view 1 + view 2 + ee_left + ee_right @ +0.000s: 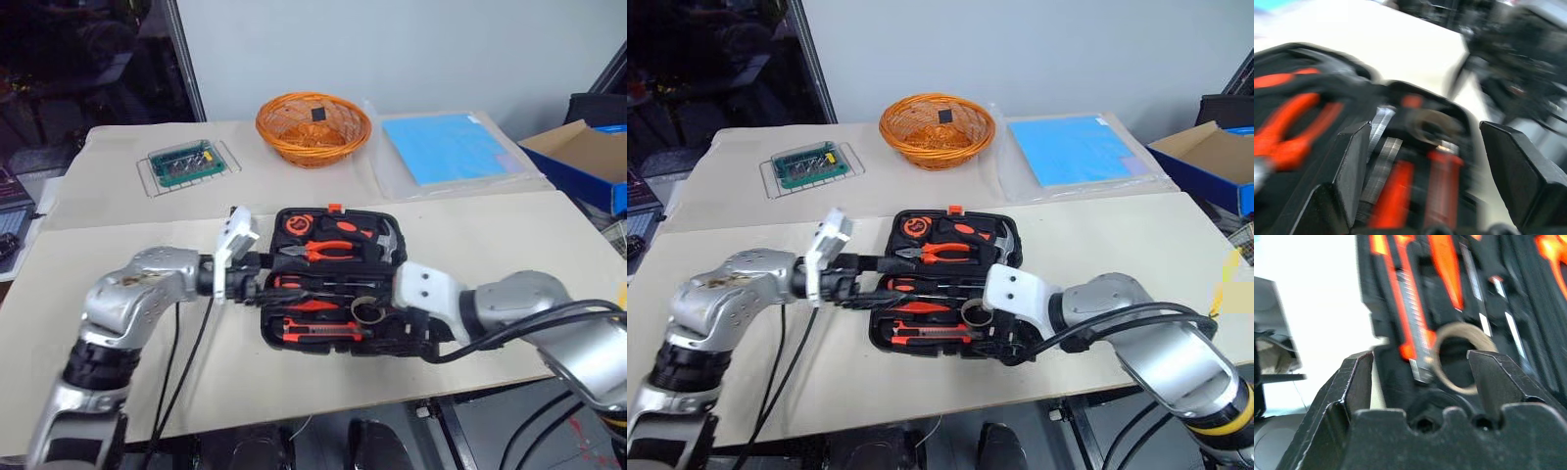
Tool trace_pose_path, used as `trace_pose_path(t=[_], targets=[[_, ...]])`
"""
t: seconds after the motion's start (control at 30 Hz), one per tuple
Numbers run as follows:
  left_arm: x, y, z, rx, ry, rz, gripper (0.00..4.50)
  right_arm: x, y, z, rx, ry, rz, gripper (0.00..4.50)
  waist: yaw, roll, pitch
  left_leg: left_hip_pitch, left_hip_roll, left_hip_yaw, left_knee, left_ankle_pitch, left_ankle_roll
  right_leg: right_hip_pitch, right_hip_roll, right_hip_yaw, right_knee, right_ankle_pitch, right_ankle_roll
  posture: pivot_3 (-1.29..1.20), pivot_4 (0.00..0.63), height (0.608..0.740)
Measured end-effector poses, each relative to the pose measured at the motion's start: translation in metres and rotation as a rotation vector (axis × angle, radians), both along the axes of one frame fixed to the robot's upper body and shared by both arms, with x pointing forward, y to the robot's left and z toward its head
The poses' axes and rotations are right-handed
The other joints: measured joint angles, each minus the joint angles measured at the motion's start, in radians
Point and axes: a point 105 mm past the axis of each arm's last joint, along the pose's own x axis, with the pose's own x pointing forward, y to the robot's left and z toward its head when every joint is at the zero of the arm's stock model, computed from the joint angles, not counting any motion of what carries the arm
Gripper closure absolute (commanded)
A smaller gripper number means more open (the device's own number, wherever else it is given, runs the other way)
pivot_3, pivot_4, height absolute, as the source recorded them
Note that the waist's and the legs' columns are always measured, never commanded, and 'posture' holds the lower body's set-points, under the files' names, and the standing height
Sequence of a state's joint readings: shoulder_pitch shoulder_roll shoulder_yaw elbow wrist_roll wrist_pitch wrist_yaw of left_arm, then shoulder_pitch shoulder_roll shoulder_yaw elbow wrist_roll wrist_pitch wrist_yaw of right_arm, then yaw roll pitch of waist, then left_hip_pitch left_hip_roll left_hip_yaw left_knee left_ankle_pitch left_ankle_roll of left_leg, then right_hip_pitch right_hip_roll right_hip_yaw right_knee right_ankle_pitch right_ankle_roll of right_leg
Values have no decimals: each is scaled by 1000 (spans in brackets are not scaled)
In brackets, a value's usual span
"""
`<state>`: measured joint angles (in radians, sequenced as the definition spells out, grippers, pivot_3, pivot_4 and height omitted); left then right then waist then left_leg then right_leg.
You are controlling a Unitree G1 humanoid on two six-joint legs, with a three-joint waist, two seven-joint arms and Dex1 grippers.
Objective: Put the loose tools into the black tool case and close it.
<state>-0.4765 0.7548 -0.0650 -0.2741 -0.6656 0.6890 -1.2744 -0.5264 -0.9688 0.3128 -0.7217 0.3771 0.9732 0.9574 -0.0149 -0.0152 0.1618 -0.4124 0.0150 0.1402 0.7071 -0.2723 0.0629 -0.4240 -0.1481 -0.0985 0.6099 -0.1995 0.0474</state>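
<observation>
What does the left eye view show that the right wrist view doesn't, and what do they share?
Left eye view alone: the orange wicker basket, the green bit box, the blue sheet, the cardboard box, the orange-handled pliers, and the left tool at the case's left edge.

Right wrist view alone: a close look along the right tool, its fingers apart and holding nothing.

Both: the open black tool case, the utility knife and the tan tape roll lying in it.
</observation>
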Motion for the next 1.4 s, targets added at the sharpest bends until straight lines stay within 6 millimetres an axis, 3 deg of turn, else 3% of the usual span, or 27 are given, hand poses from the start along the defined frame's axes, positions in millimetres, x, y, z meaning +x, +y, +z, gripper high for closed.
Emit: trace_pose_path(t=[0.03,0.2,0.27,0.3,0.33,0.57,0.73,0.87,0.97,1.4], targets=[[-3,1,0,7,-17,-23,701,2,1,-2,-7,1,6,935,2,0,0,2,0,0,0,1,0,0,0,0,0,-2,-6,0,150,740],[-11,0,-7,25,-66,-71,701,13,3,-12,-59,-6,32,935,17,0,0,2,0,-2,2,3,4,-1,-1,1,1,0,-9,0,150,740],[-11,1,-8,28,-72,-67,701,19,0,-16,-81,-8,26,1448,18,0,0,-1,0,-1,3,2,5,0,-1,2,2,6,-12,0,150,740],[-11,1,-9,29,-73,-60,701,21,-1,-16,-85,-11,26,1488,18,0,0,-4,0,-1,4,4,10,-2,-1,2,2,8,-9,0,150,740],[-11,2,-11,30,-68,-53,701,23,-1,-17,-89,-14,26,1995,18,0,0,-4,0,-1,5,7,14,-2,-1,2,2,8,-9,0,150,740],[-15,1,-15,32,-76,-26,701,27,-6,-24,-134,-1,42,4386,18,0,0,-8,-1,-1,4,6,15,-4,0,1,1,6,-7,0,150,740],[-20,-2,-16,22,-78,-22,701,22,-16,-21,-151,13,33,4452,24,0,0,-8,-1,-2,5,6,15,-4,0,0,1,6,-7,0,150,740],[-21,-2,-15,18,-80,-19,701,-1,-30,-9,-138,60,-2,4452,28,0,0,-8,0,-4,5,5,15,-3,0,0,1,6,-7,0,150,740],[-20,-3,-15,11,-81,-19,701,-14,-35,-17,-158,87,-11,4452,27,0,0,-8,0,-4,5,5,16,-3,0,0,1,6,-7,0,150,740],[-23,-9,-18,1,-75,-53,701,1,-46,-38,-165,95,-135,4452,27,0,0,-8,-1,-3,5,5,16,-3,0,1,1,6,-7,0,150,740]])
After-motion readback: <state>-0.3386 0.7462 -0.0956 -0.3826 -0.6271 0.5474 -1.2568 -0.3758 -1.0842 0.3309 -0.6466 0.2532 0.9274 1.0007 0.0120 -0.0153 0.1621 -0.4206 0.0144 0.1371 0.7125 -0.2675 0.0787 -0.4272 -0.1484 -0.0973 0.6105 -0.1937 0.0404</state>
